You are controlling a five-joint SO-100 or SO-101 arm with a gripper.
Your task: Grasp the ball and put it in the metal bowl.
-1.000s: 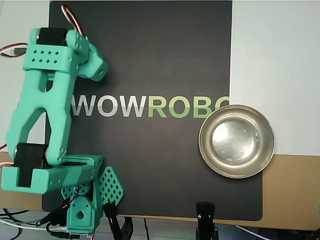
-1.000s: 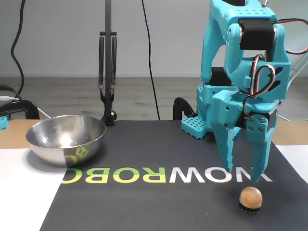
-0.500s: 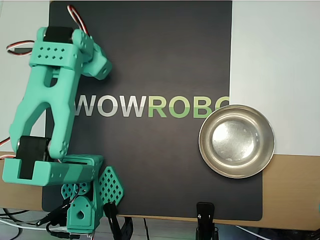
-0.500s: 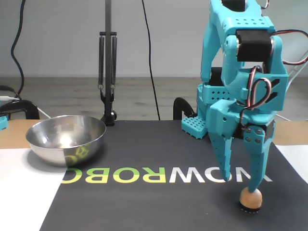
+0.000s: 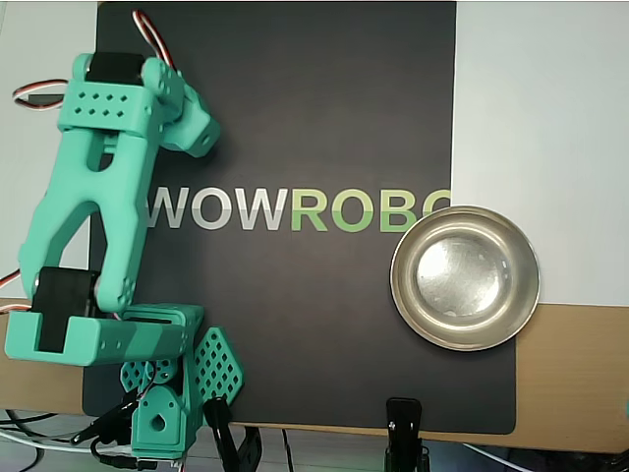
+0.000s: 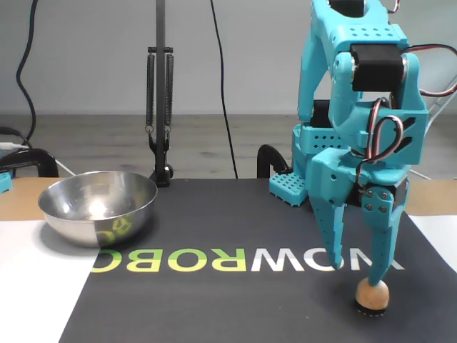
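The ball [image 6: 373,294] sits on the black mat [image 6: 235,300] at the near right of the fixed view, on a small dark ring, just below the first letters of the printed logo [image 6: 243,261]. In the overhead view it cannot be seen; the arm's body covers that spot. The gripper [image 6: 356,274] hangs right over it with its two fingers spread apart: the right-hand fingertip [image 6: 378,275] touches or nearly touches the top of the ball, while the other finger comes down to the ball's left, clear of it. Nothing is clamped yet.

Compared with a second ago, the gripper has dropped: then its tips stood clearly above the ball, with mat visible between them and it. Over the last half second nothing appears to have moved in either view, so the descent seems to have stopped. That suggests the arm is at grasp height, though the ball looks off to one side of the gap, under one finger rather than centred, which could push it away on closing.

The metal bowl [image 6: 98,206] stands empty, well apart at the mat's far left edge in the fixed view, unmoved.
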